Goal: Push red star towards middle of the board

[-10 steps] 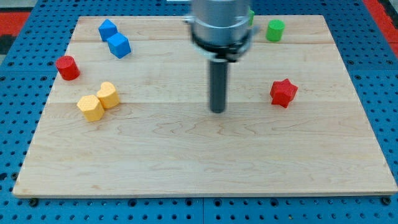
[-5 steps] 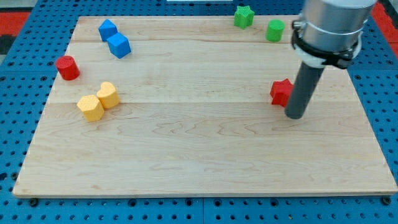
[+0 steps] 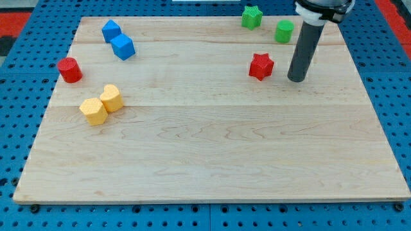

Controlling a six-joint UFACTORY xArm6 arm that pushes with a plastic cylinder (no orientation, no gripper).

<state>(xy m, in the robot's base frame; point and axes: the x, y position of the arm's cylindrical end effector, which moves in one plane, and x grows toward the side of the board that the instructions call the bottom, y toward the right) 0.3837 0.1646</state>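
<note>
1. We work over a pale wooden tabletop point(image 3: 212, 160) made of long planks, lying on a blue pegboard base point(image 3: 19, 115) with red panels showing at the view's top corners.
2. Our tool is a straight dark rod with no jaws, so it neither clenches nor grasps anything; my tip point(image 3: 297, 79) rests on the wood in the view's upper right.
3. The red star-shaped block point(image 3: 261, 66) lies just to the view's left of my tip — near it, with a narrow strip of bare wood between them.
4. A green star-shaped block point(image 3: 252, 17) and a green cylinder block point(image 3: 284, 31) sit close to the top edge, above the red star and my tip.
5. A blue triangular block and a blue cube block point(image 3: 112, 29) point(image 3: 122, 47) stand side by side in the upper left, with a red cylinder block point(image 3: 69, 69) near the left edge below them.
6. Two yellow blocks point(image 3: 111, 97) point(image 3: 94, 110) touch each other lower on the left side.
7. The middle and the whole lower half of the tabletop carry no blocks — bare wood runs from the red star down to the bottom edge.
</note>
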